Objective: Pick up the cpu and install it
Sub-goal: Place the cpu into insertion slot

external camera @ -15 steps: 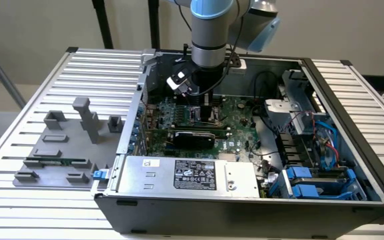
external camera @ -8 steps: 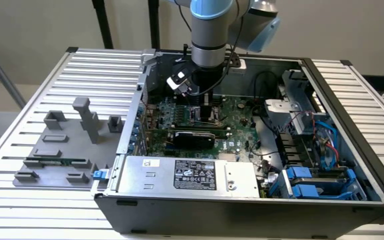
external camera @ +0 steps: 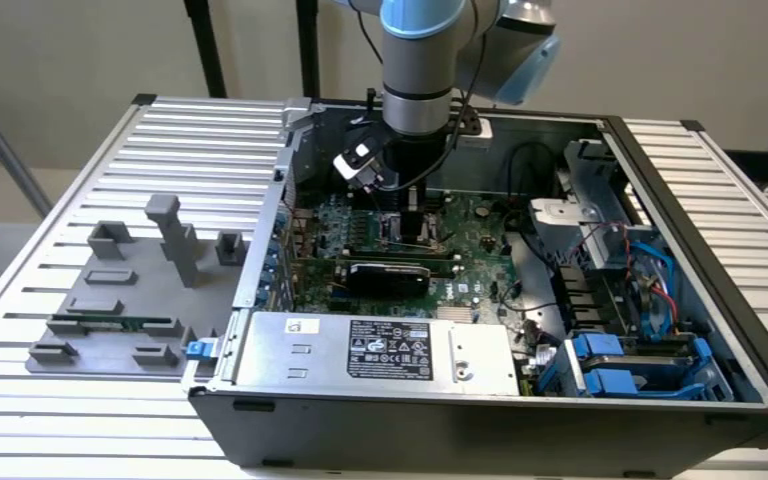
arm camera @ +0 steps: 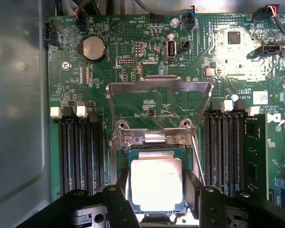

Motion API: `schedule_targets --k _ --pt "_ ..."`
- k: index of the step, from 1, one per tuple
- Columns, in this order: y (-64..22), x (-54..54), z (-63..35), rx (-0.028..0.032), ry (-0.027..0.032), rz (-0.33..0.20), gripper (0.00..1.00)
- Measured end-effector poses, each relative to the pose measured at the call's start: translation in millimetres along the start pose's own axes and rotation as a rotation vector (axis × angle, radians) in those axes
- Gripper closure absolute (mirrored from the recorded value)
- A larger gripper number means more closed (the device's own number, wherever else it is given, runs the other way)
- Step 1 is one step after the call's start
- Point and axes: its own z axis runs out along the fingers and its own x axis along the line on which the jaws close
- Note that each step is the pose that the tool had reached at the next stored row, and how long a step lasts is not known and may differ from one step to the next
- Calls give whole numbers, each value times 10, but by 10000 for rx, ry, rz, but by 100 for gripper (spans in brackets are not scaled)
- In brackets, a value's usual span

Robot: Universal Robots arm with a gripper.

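Cpu [arm camera: 156,183]: flat, square, silvery-grey metal top; centred between the jaws, directly over the dark square socket frame [arm camera: 154,150].
Gripper [arm camera: 157,202]: black, two-jaw, narrow, clamping the cpu's side edges.

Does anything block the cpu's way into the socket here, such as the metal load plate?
Nothing visible does. The gripper is shut on the cpu directly at the socket, and the metal load plate is swung up, clear of the opening.
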Motion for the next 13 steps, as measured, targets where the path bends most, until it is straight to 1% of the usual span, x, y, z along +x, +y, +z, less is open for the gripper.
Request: schedule_targets --k 4,13 --pt "-1 0 2 -2 -38 -1 45" --pt "-4 13 4 -3 -43 29 45"
